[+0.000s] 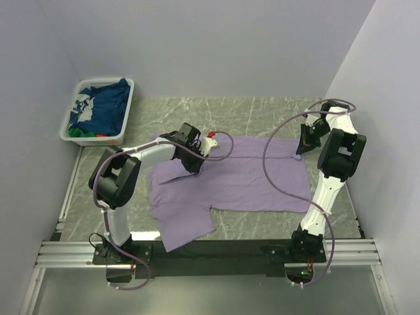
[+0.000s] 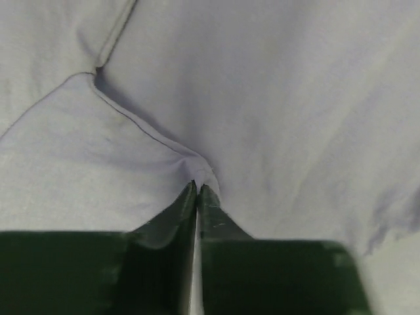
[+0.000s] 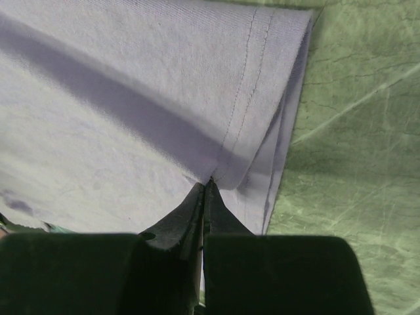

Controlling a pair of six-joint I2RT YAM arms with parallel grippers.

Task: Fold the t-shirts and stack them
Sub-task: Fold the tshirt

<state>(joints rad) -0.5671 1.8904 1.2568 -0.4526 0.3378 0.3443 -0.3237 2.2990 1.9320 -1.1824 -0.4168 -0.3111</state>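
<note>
Two tools are clenched, both on the same garment. The left tool (image 2: 197, 189) has its dark, tapering fingers (image 2: 172, 216) pressed tip to tip on a small pucker of the lavender t-shirt (image 1: 252, 184). The cloth is a soft, fine knit. Shallow creases spread out from the pinch, and a thin stitched seam runs up and to the left. The right tool (image 3: 206, 184) is closed in the same way, nipping the shirt where its edge is doubled over. A double row of stitching marks the hem there. Just to the right of that fold lies the bench (image 1: 262, 111), a smooth green-grey marbled surface with pale veins.

The shirt is spread mostly flat across the middle of the bench between the two arms. Its near-left part trails toward the front rail.

The left arm rises from its base, bends sharply at the elbow, and reaches away and to the right, with its wrist tipped down onto the shirt's left part. The right arm stands tall, folds over at the top, and drops its wrist onto the shirt's far right corner.

At the far left, well apart from the lavender shirt, sits a white slatted plastic basket (image 1: 69, 125). It holds a crumpled navy t-shirt (image 1: 108, 108) with white print. Scraps of green cloth (image 1: 79, 133) and red cloth (image 1: 100, 135) show under the navy shirt.
</note>
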